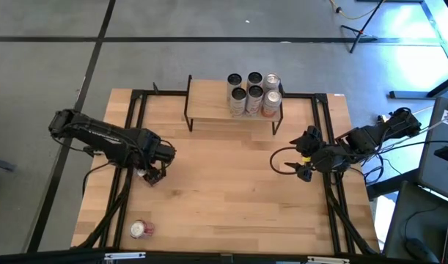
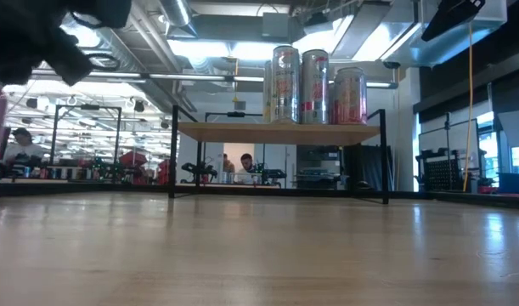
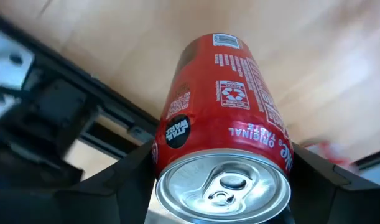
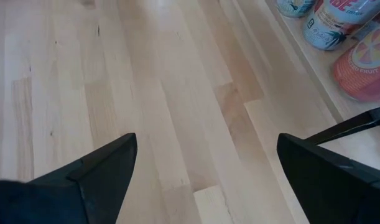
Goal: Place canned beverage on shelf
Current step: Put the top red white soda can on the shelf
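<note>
Reading "ORIGINAL TASTE", "STAR WARS": red can (image 3: 224, 130)

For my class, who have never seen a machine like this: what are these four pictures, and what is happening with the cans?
Two dark robot arms work at a wooden table. One picture looks straight down from above, one looks level across the tabletop, and two come from cameras on the arms' wrists.

A small shelf stands at the table's far edge with six cans grouped at one end. Another red can stands on the table near the front edge.

The left gripper has its two fingers on either side of a red can, seen close up in its wrist camera; whether they grip it firmly yet is unclear. The right gripper waits open above the table, holding nothing.
</note>
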